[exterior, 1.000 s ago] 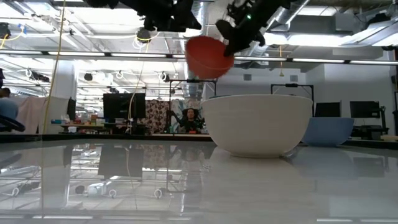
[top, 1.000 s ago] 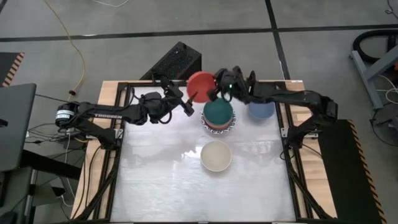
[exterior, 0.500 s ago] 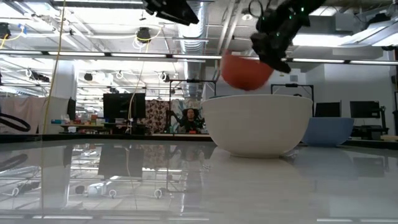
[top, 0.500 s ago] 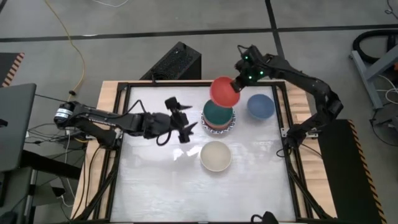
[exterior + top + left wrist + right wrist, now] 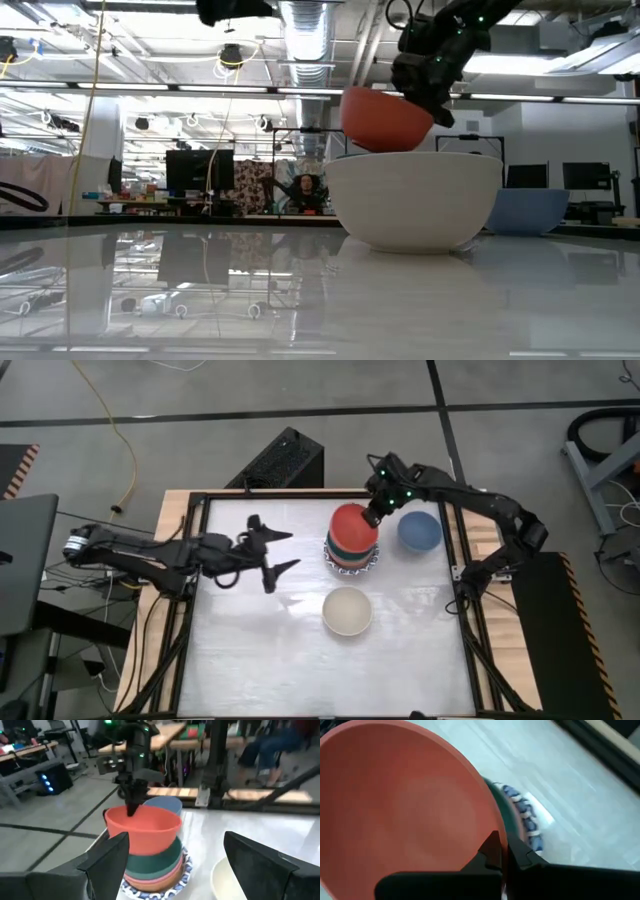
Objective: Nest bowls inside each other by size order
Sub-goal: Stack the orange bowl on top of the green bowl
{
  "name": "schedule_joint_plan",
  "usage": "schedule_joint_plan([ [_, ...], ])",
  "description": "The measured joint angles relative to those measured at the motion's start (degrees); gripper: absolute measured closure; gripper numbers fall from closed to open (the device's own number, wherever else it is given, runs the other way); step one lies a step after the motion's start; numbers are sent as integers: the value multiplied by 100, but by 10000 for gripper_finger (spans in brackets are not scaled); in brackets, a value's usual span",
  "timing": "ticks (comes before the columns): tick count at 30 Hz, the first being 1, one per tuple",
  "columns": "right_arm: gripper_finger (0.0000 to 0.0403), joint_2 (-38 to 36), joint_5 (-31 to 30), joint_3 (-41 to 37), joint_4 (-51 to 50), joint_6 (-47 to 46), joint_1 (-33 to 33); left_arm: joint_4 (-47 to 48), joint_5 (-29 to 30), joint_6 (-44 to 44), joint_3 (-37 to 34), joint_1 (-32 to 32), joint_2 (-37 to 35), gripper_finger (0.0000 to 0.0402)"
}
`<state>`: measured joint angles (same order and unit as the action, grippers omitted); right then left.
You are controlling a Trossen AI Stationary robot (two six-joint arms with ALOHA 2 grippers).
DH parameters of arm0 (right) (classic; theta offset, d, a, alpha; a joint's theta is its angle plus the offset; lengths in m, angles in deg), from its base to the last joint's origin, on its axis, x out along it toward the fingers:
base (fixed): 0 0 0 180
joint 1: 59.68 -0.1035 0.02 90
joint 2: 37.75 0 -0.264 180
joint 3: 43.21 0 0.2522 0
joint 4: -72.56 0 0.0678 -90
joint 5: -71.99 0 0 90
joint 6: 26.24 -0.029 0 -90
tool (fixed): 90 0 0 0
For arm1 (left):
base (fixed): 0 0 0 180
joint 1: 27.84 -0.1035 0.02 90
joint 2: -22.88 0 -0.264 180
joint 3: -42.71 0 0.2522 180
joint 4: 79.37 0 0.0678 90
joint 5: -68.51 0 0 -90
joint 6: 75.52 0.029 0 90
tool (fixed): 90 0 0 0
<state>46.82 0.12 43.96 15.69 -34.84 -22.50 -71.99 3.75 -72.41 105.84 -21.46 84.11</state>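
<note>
A stack of bowls (image 5: 351,550) stands at the table's far middle: a blue-patterned white bowl (image 5: 187,870) at the bottom, then pink (image 5: 150,881) and dark green (image 5: 152,864). My right gripper (image 5: 375,510) is shut on the red bowl (image 5: 349,525), which is just above the dark green one. The blue bowl (image 5: 420,531) stands right of the stack, and the cream bowl (image 5: 347,610) stands nearer. My left gripper (image 5: 277,552) is open and empty, left of the stack. My right gripper pinches the red bowl's rim (image 5: 496,822) on its far right side, one finger inside the bowl and one outside. The fingers (image 5: 133,805) come from above, pointing down. The bowl is tilted, its base still above the dark green bowl (image 5: 152,864).
A black frame (image 5: 197,510) runs round the white table top. Bare table lies on the near half and to the left of the cream bowl. A black box (image 5: 280,460) stands on the floor beyond the far edge.
My right gripper has carried the red bowl from above the stack's far left toward the right and then down toward the dark green bowl. My left gripper has drawn back from the stack toward the table's left edge.
</note>
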Motion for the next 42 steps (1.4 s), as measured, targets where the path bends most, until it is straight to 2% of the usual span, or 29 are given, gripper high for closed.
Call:
schedule_joint_plan([
  [6,395,24,-23,6,-116,-41,-88,-1331,-43,-93,-1153,-51,-768,87],
  [10,395,57,-113,8,-167,-136,-163,-1775,-8,-139,-1574,-46,-1092,87],
  [21,395,214,-440,10,-288,-258,-272,-1597,67,-295,-1668,-47,-1136,88],
  [29,393,677,-616,17,-281,-317,-305,-1475,66,-295,-1668,-47,-1132,88],
  [33,374,831,-626,23,-292,-315,-296,-1341,66,-297,-1668,-47,-1134,88],
  [42,290,848,-598,264,-516,-128,-314,-1182,71,-341,-1666,-47,-1134,88],
])
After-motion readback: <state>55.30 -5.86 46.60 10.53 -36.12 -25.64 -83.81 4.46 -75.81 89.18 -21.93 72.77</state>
